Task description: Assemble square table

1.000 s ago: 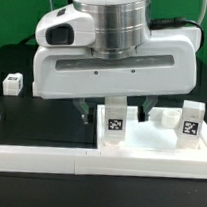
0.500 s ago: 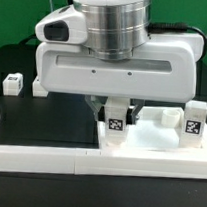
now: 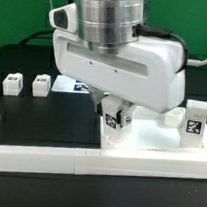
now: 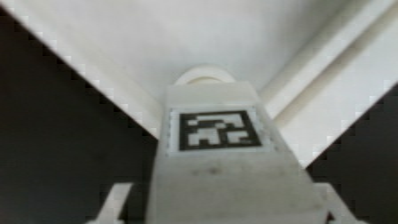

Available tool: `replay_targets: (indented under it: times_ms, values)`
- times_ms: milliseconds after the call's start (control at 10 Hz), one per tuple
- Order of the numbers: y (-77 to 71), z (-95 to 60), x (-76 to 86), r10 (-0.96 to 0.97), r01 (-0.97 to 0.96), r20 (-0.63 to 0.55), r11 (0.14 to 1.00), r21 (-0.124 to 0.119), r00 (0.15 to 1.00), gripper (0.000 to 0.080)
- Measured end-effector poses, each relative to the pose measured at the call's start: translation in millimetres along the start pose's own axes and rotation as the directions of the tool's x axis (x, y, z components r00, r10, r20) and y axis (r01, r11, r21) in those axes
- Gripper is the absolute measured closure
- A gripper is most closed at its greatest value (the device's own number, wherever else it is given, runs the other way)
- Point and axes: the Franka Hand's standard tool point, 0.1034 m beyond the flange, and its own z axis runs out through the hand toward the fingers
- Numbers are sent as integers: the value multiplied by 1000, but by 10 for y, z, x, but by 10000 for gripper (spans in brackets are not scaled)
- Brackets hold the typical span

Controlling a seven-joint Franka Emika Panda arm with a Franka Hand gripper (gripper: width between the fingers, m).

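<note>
Gripper (image 3: pixel 115 106) now turned and tight on leg (image 3: pixel 114 120)

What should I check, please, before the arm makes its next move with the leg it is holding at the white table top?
1. Grip: the tool is closed on the held leg, which fills the wrist view, tag facing the camera. Ok.
2. Held leg upright: it is nearly upright together with the tool in the exterior view. Ok.
3. Held leg lined up with a corner socket of the table top: the socket is hidden. Cannot tell.
4. Second leg standing on the table top, apart from the held leg. Ok.
5. Two loose legs at the exterior view's left, well away from the tool. Ok.
</note>
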Motion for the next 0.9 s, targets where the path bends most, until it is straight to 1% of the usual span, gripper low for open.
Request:
replay_targets:
  times_ms: [100, 200, 300, 500, 600, 800, 900]
  values:
    - [20, 1, -6, 103, -103, -6, 995, 10, 995, 509]
    - [17, -3, -19, 211, -211, -11, 977, 13, 977, 509]
    - [-11, -6, -48, 331, -330, -20, 944, 18, 944, 509]
    - [-39, -5, -123, 480, -479, -29, 877, 20, 877, 509]
    - [-50, -5, -138, 568, -568, -31, 823, 26, 822, 509]
    - [-38, -3, -129, 611, -611, -36, 791, 31, 790, 509]
    - [-38, -2, -129, 588, -588, -37, 809, 29, 808, 500]
